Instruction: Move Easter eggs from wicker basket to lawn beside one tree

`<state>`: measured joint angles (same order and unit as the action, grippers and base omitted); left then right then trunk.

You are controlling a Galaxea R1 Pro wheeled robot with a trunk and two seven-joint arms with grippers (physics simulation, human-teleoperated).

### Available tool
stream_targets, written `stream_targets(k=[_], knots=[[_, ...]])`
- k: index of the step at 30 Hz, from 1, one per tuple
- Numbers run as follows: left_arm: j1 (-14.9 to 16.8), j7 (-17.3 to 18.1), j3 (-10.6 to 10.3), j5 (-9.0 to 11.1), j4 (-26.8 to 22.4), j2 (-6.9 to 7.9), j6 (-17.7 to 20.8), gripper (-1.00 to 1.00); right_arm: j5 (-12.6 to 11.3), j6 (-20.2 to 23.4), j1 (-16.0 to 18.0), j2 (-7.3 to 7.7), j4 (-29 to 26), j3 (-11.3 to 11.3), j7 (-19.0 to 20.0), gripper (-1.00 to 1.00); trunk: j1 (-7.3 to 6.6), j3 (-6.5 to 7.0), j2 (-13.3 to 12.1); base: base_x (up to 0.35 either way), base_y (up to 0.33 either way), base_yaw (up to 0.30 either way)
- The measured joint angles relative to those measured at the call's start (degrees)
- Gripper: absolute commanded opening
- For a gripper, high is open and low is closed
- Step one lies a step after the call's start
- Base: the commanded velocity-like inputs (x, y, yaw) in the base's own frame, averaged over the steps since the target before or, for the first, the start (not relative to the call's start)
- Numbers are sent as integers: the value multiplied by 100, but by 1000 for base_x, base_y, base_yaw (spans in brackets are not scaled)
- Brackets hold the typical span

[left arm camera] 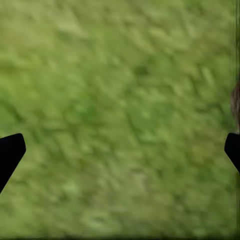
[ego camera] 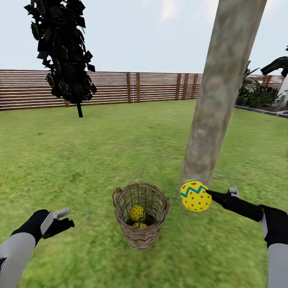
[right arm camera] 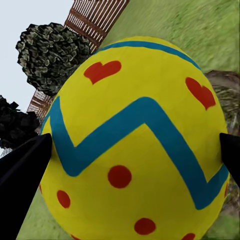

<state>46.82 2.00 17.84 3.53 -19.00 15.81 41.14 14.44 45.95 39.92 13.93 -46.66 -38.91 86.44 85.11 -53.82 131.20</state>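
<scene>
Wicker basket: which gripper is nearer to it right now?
Right. The right gripper, shut on an Easter egg, is just beside the wicker basket, near the tree. The left gripper hangs open farther off on the other side.

Yellow Easter egg [ego camera: 195, 195] by the right gripper [ego camera: 209, 194], crossed by a blue zigzag band, scattered with red dots and, up close, red hearts. Two more yellow, red-dotted eggs [ego camera: 137, 213] inside the brown woven wicker basket [ego camera: 141, 236]. Mottled green lawn [ego camera: 100, 152]. Pale grey-beige mottled tree trunk [ego camera: 218, 96] at right. Brown slatted fence [ego camera: 152, 86] far off. Near-black foliage on the thin tree [ego camera: 62, 48] at far left. Black gripper fingers [ego camera: 60, 226], grey arms.
</scene>
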Motion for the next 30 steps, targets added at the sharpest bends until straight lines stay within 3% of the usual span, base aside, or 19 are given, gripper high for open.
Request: stream_targets(k=[6,10,12,15,18,20,25,27,30], knots=[[0,9,0,0,1,1,-1,100,82,-61,-1,70,13,-24,-219,-100,0,0,0,0,-290,0],[0,8,0,0,0,1,1,100,144,-313,-34,53,23,-12,-872,-100,-1,0,0,62,-183,0],[1,7,0,0,-1,1,3,100,232,-1063,-112,17,178,-5,-1447,-100,0,0,0,10,-17,0],[1,7,0,0,-1,1,4,100,268,-1710,-208,20,408,-3,-1896,-100,0,0,0,1,-2,0],[1,6,0,0,-1,1,4,100,490,-2803,-400,-16,642,5,-2930,-100,0,0,0,0,0,0],[1,6,0,0,-1,1,4,100,591,-3449,-427,-17,1097,13,-3554,-100,0,0,0,0,0,0],[1,3,0,-1,-1,1,4,100,641,-3813,-439,-43,1514,27,-4320,-100,0,0,0,0,0,0],[1,1,0,-1,-1,1,4,100,665,-4226,-440,-173,1802,43,-4853,-100,0,0,0,0,0,0],[1,0,0,-1,-1,1,4,100,828,-4405,-439,-307,2015,62,-5443,-100,0,0,0,0,0,0]])
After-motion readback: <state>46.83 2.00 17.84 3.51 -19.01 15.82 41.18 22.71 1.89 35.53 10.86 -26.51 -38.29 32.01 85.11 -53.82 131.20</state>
